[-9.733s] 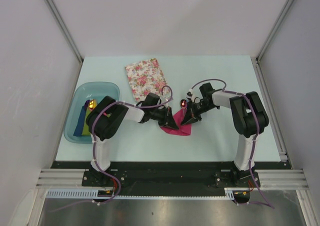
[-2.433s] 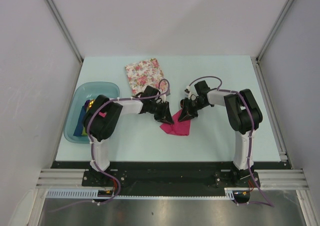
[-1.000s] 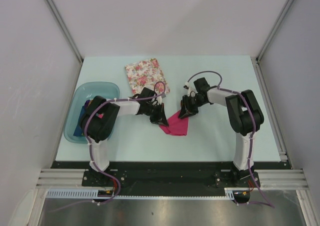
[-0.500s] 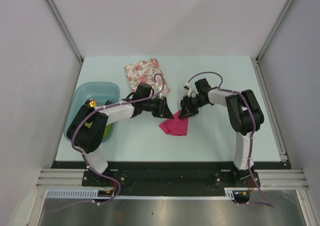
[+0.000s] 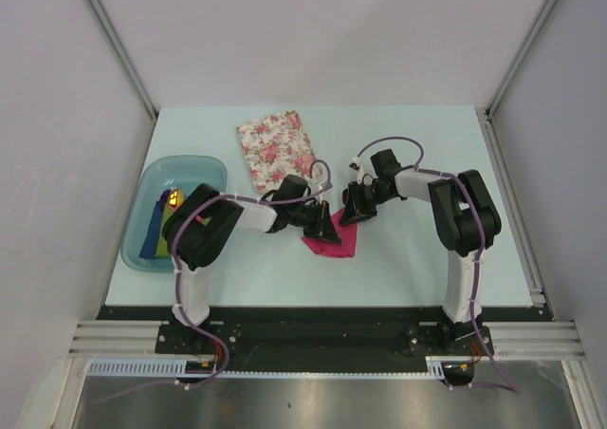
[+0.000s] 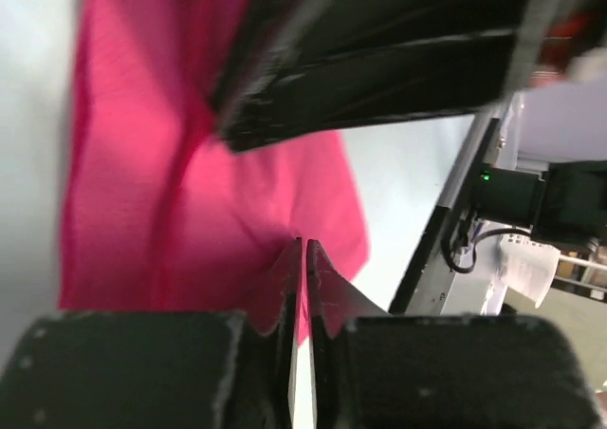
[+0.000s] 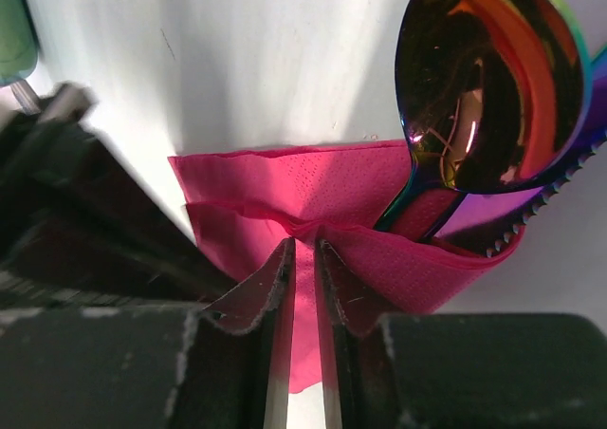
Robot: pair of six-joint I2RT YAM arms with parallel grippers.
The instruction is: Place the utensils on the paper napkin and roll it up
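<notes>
Right wrist view, item one: paper napkin [image 7: 285, 187], magenta-pink, folded over on itself into a loose wrap, lying on the pale table [image 5: 427, 144] between the two arms and near the middle of the table [image 5: 332, 241].

Item two: utensils, tucked inside the fold at the napkin's right end. The spoon [image 7: 484, 78] has a red-orange mirrored bowl that projects clear of the paper. A purple serrated piece [image 7: 545, 196] lies just beside the spoon, its lower part covered by the napkin.

Item three: right gripper [image 7: 303, 249], fingers drawn narrow, pinching a raised ridge of the napkin at their tips.

Item four: left gripper [image 6: 303, 249], fingers closed to a sliver, with the napkin's creases [image 6: 142, 182] converging on their tips. It meets the sheet from the side opposite the right gripper, whose black body fills the upper part of the left wrist view.

Item five, surroundings:
- A floral napkin [image 5: 275, 149] lies flat, farther back and apart from the pink sheet.
- A translucent blue tub [image 5: 185, 161] stands at the table's left and holds a blue roll [image 5: 154, 232] and a green roll [image 5: 171, 237].
</notes>
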